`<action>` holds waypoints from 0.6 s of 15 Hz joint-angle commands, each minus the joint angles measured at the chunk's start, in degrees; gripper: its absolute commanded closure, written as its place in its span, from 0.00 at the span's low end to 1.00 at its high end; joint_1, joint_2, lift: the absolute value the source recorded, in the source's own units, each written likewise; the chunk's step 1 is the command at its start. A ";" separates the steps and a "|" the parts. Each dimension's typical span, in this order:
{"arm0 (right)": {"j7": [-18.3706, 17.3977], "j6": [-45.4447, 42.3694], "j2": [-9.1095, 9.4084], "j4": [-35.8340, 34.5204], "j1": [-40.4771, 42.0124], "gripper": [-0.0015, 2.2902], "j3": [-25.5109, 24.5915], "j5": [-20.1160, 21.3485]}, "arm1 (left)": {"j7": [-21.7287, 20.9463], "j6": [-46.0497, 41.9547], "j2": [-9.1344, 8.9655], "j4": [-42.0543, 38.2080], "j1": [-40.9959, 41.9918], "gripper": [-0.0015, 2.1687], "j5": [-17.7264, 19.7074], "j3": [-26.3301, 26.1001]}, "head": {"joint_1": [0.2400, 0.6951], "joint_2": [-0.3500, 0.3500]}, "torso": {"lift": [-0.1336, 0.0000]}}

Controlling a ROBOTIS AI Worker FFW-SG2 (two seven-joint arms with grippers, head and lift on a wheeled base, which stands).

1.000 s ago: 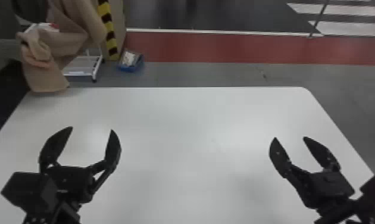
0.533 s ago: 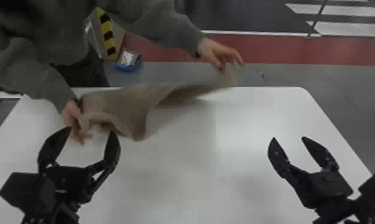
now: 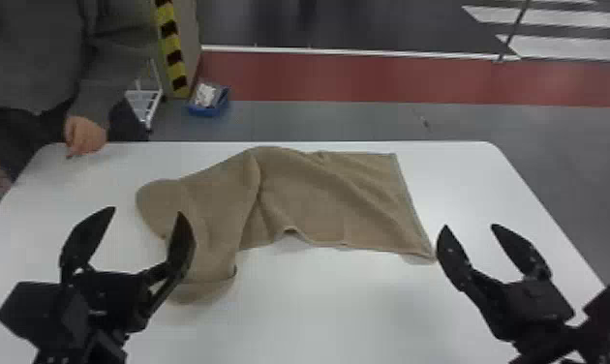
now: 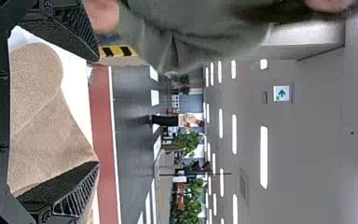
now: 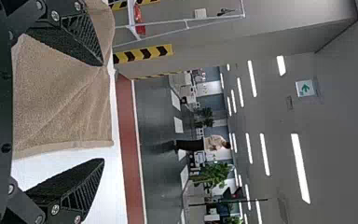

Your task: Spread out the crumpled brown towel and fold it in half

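The brown towel (image 3: 318, 193) lies rumpled across the far middle of the table, its right part fairly flat with a straight right edge, its left part folded over and bulging toward the near side. My left gripper (image 3: 142, 213) stands open at the towel's left end, its right finger overlapping the cloth in view. My right gripper (image 3: 468, 230) is open just right of the towel's near right corner. In the left wrist view the open left gripper (image 4: 98, 112) has the towel (image 4: 46, 135) beyond it; in the right wrist view the towel (image 5: 65, 98) shows behind the open right gripper (image 5: 103, 112).
The white table (image 3: 318, 310) has bare surface in front of the towel and along its right side. A person's hand (image 3: 83, 135) rests at the far left table edge. A blue bin (image 3: 208, 101) stands on the floor past the far edge.
The person brought the towel in from the far left and put it on the table, then let go and drew back left. Both arms have kept their places, grippers open.
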 commanded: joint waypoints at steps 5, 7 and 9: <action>-0.26 -0.17 0.09 0.26 0.27 0.07 -0.20 0.00 | 0.00 0.00 -0.09 0.54 -0.02 0.05 0.09 0.00 | 1.00 0.40 | 0.08; -0.26 -0.53 0.09 0.61 0.27 0.07 -0.28 0.00 | 0.00 0.35 -0.09 0.72 -0.11 0.06 0.09 0.00 | 1.00 0.39 | 0.08; -0.44 -0.53 0.09 0.88 0.18 0.07 -0.37 0.09 | 0.00 2.28 -0.18 1.16 -0.54 0.10 0.44 0.00 | 1.00 0.39 | 0.08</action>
